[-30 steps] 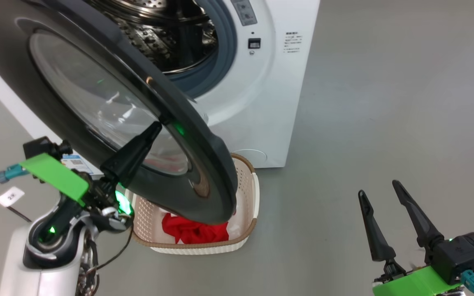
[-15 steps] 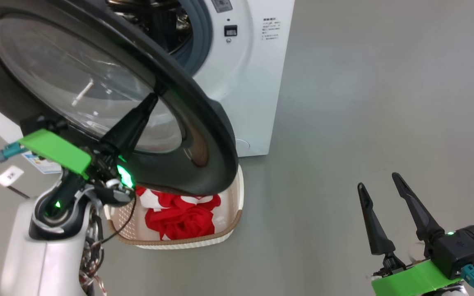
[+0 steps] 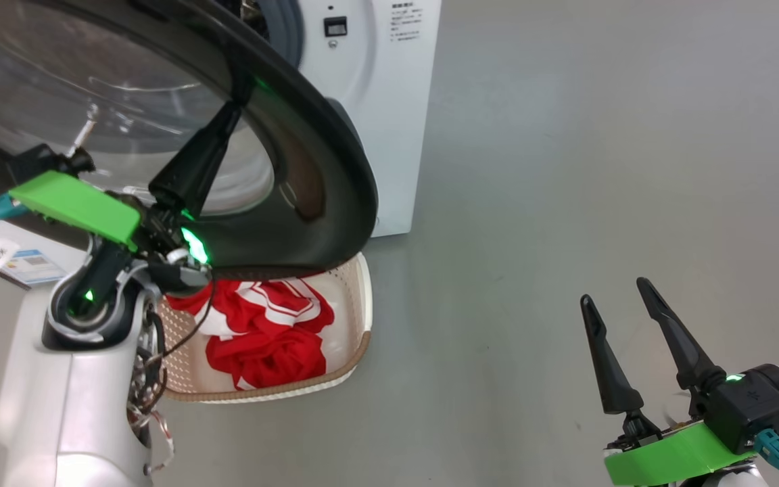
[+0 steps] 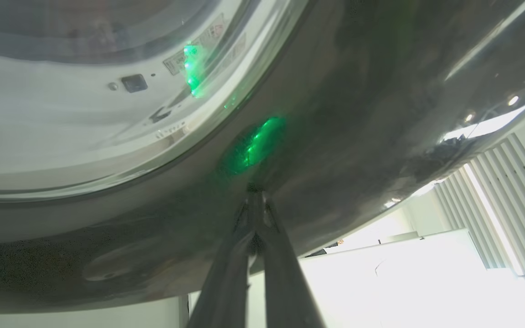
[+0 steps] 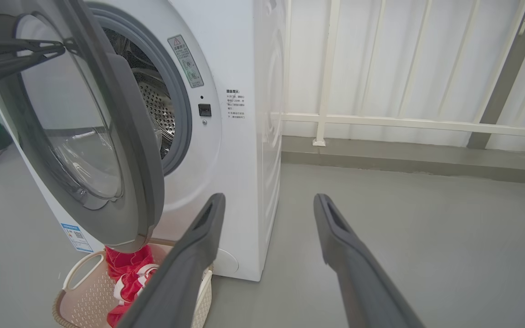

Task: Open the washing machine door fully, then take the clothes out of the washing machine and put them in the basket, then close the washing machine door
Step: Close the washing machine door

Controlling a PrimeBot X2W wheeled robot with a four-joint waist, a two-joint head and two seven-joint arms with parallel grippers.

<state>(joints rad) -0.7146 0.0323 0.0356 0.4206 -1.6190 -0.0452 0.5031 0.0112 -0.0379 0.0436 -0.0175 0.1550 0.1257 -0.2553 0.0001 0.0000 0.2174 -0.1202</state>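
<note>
The washing machine [image 3: 389,135] stands white at the top of the head view. Its door [image 3: 335,169], black-rimmed with a clear glass bowl, hangs partly open over the basket [image 3: 361,318]. Red clothes [image 3: 268,338] with white stripes lie inside that basket. My left gripper [image 3: 236,108] is shut, its tip pressed against the door's glossy rim [image 4: 335,136], as the left wrist view shows with the left gripper [image 4: 255,189]. At the lower right, my right gripper [image 3: 623,304] stands open and holds nothing. In the right wrist view, the right gripper [image 5: 269,198] faces the machine [image 5: 244,159], the door [image 5: 139,182], the steel drum [image 5: 157,109], the basket [image 5: 84,291] and the clothes [image 5: 126,269].
Grey floor [image 3: 565,169] spreads to the right of the machine. A white railing [image 5: 381,123] and a low kerb run behind it. A small blue-white label [image 3: 28,265] sits at the machine's lower left corner.
The head camera has shifted. The door, with my left gripper's tip on it, has swung nearer the machine's front, hiding more of the drum and uncovering more of the basket. The right gripper stays open.
</note>
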